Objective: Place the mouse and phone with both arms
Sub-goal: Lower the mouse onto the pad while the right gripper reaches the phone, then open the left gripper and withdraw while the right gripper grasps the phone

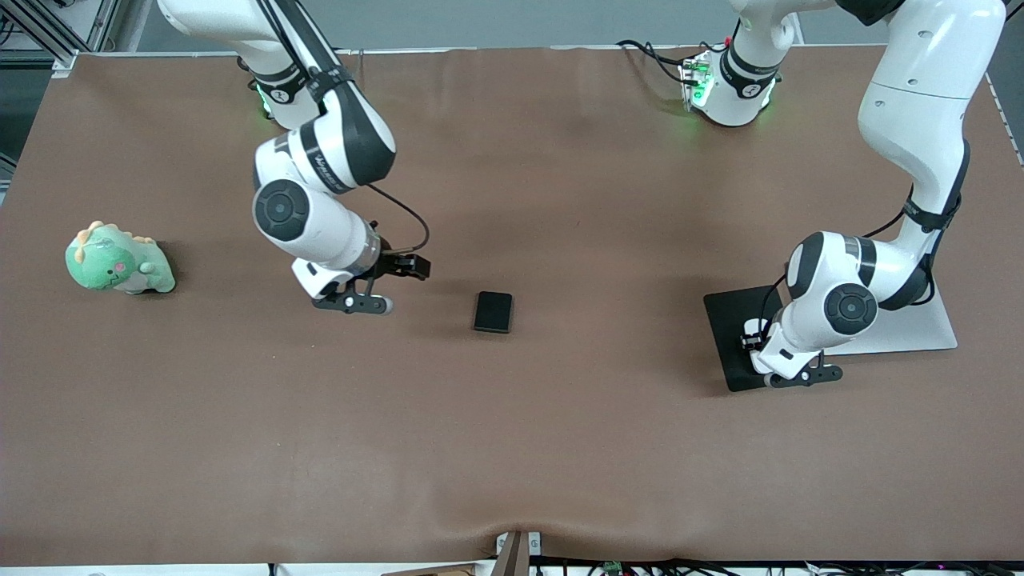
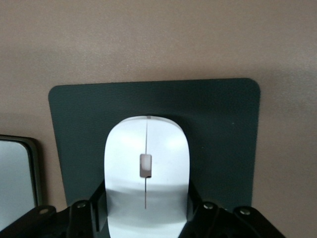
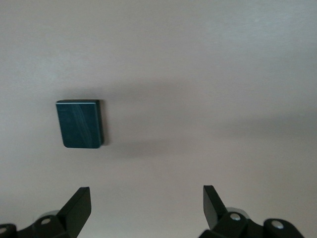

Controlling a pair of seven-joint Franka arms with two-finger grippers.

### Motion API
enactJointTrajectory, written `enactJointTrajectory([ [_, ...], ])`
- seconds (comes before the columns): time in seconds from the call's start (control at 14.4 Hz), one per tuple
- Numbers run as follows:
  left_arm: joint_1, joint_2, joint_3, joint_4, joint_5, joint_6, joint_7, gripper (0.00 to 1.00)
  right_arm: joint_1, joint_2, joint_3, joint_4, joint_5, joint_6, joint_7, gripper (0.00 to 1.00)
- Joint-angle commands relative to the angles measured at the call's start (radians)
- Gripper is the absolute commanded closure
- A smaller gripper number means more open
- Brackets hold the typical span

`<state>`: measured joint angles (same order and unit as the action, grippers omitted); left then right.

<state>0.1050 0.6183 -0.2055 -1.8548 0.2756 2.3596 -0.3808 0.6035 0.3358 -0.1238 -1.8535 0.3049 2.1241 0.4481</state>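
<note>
Count: one mouse (image 2: pixel 146 173), one phone (image 1: pixel 493 311), one mouse pad (image 1: pixel 732 340), one grey slab (image 1: pixel 920 324), one green plush dinosaur (image 1: pixel 116 261), two arms of mine, all on one brown surface (image 1: pixel 512 448). Landmark for places: the mouse pad.

Mouse: white, pinched at its sides between the fingers (image 2: pixel 194 208) of my left gripper (image 2: pixel 146 213), over the mouse pad. I cannot tell whether it touches the pad.

Phone: black, flat on the surface, well apart from the mouse pad toward my right arm's end of the surface, about as far from the front camera as the pad.

Grey slab: just beside the mouse pad, toward my left arm's end; whether the two touch I cannot tell.

Dinosaur: well apart from the mouse pad, at my right arm's end of the surface.

Right gripper (image 3: pixel 146 208): fingers (image 3: pixel 79 206) spread wide, holding nothing, over bare surface near the phone, well apart from the mouse pad.

Views compared: the front view shows the dinosaur and both arms, but my left arm hides most of the mouse there. The left wrist view alone shows the mouse's grey middle line and the grip on it. The right wrist view alone shows the gap between my right fingers.
</note>
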Motion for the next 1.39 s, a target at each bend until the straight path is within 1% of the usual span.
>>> enactJointTrajectory([
  [0.0, 0.002, -0.005, -0.009, -0.009, 0.021, 0.013, -0.003, 0.4, 0.048, 0.066, -0.008, 0.042, 0.033, 0.049, 0.018, 0.0],
  [0.07, 0.002, -0.005, -0.009, -0.009, 0.021, 0.013, -0.001, 0.17, 0.065, 0.095, -0.008, 0.062, 0.034, 0.062, 0.03, 0.0],
  [0.14, 0.002, -0.005, -0.009, -0.007, 0.021, 0.013, -0.001, 0.0, 0.07, 0.115, -0.01, 0.079, 0.033, 0.072, 0.068, 0.0],
  [0.28, -0.001, -0.021, -0.011, -0.006, 0.017, 0.01, -0.026, 0.0, 0.096, 0.146, -0.01, 0.111, 0.033, 0.08, 0.109, 0.0],
  [0.42, 0.005, -0.075, -0.02, 0.005, 0.017, 0.001, -0.017, 0.0, 0.108, 0.182, -0.01, 0.14, 0.033, 0.091, 0.133, 0.0],
  [0.55, -0.001, -0.181, -0.031, 0.026, 0.011, -0.052, -0.02, 0.0, 0.131, 0.216, -0.008, 0.143, 0.033, 0.163, 0.159, 0.0],
  [0.69, 0.007, -0.224, -0.032, 0.129, 0.007, -0.159, -0.01, 0.0, 0.151, 0.256, -0.008, 0.146, 0.033, 0.22, 0.185, 0.0],
  [0.83, 0.004, -0.271, -0.032, 0.236, 0.007, -0.253, -0.012, 0.0, 0.17, 0.285, -0.008, 0.152, 0.031, 0.247, 0.19, 0.0],
  [0.9, 0.002, -0.296, -0.037, 0.28, 0.001, -0.314, -0.01, 0.0, 0.183, 0.313, -0.01, 0.177, 0.031, 0.25, 0.192, 0.0],
  [1.04, 0.005, -0.34, -0.052, 0.362, -0.059, -0.435, -0.01, 0.0, 0.199, 0.368, -0.01, 0.233, 0.025, 0.25, 0.251, 0.0],
  [1.18, 0.005, -0.389, -0.054, 0.402, -0.104, -0.526, -0.009, 0.0, 0.211, 0.4, -0.01, 0.269, 0.022, 0.252, 0.27, 0.0],
  [1.32, 0.004, -0.458, -0.054, 0.402, -0.111, -0.569, 0.008, 0.0, 0.217, 0.413, -0.011, 0.269, 0.017, 0.272, 0.27, 0.0],
])
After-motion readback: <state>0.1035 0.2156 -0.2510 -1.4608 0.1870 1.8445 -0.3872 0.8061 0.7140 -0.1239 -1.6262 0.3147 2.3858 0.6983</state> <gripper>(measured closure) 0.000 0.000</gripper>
